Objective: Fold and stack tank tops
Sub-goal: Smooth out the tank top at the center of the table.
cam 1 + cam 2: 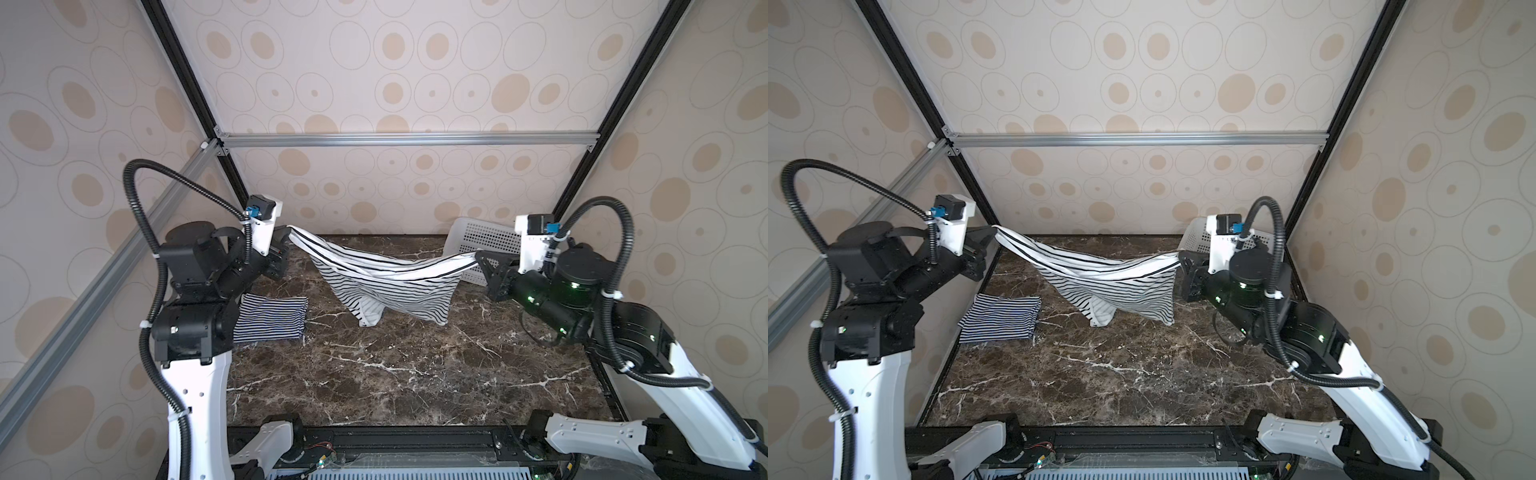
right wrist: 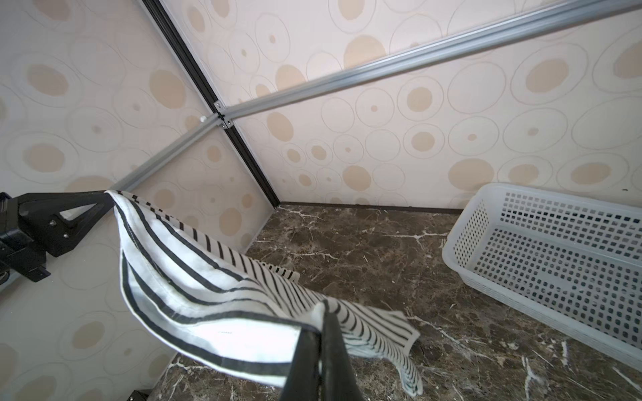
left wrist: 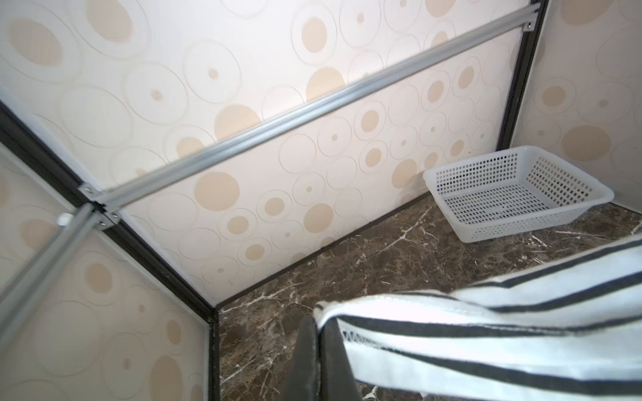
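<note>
Closest to me in both top views, the dark marble tabletop point(image 1: 415, 374) fills the lower middle of the frame. A bit further in, centre-left, the narrow-striped tank top point(image 1: 272, 318) lies folded flat on it, its near corner hidden behind the left arm.

Past that, mid-frame, the white wide-striped tank top point(image 1: 386, 286) hangs like a hammock between the two arms. The left gripper point(image 1: 287, 231) is pinched tight on one end and the right gripper point(image 1: 478, 257) on the opposite end. Both wrist views show the fingers point(image 3: 302, 354) squeezed together on cloth. The top's lowest fold droops to about table height, but I can't tell if it's touching.

Farthest back, centre-right, the white perforated basket point(image 1: 486, 239) sits in the corner by the back wall, partly behind the right arm.
</note>
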Robot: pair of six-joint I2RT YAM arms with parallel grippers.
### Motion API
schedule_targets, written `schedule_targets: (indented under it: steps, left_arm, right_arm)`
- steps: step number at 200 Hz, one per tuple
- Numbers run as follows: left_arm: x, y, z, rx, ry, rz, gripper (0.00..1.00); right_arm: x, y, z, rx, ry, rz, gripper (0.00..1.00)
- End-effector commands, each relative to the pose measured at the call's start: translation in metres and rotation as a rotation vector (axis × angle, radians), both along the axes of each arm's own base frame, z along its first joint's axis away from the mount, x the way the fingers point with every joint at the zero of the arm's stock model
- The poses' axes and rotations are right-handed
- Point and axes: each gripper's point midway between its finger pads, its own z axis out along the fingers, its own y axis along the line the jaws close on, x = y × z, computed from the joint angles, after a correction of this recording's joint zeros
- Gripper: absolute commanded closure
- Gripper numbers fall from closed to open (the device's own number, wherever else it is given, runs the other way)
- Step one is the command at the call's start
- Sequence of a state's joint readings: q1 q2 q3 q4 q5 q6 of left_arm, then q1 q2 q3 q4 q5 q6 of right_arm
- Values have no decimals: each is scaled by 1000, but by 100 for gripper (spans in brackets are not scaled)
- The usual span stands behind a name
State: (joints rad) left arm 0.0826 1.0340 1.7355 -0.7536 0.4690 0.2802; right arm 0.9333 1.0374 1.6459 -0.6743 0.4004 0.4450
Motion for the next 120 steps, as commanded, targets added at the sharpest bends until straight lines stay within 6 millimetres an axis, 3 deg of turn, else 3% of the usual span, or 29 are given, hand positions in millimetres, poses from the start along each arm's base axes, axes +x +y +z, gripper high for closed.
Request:
schedule_targets:
  steps: [1,31,45,68,79,120]
  left_arm:
    - [-39,4,45,-10,-99,44,100]
    - [-43,7,71,-28,-141,68,100]
    - [-30,10,72,-32,-144,77,100]
    - [12,16,61,-49,-121,96,100]
    - [34,19,54,-62,-104,100,100]
    - [139,18,9,-137,6,51,100]
  right_arm:
    - [-13,-9,34,44,-82,31,100]
    - [-12,-20,61,27,-115,-11,100]
    - [-2,-23,66,-31,-104,-72,100]
    - [20,-18,69,-120,-67,-133,100]
    - [39,-17,60,-128,-12,-147,100]
    - [143,-24,-14,-25,252,-151,100]
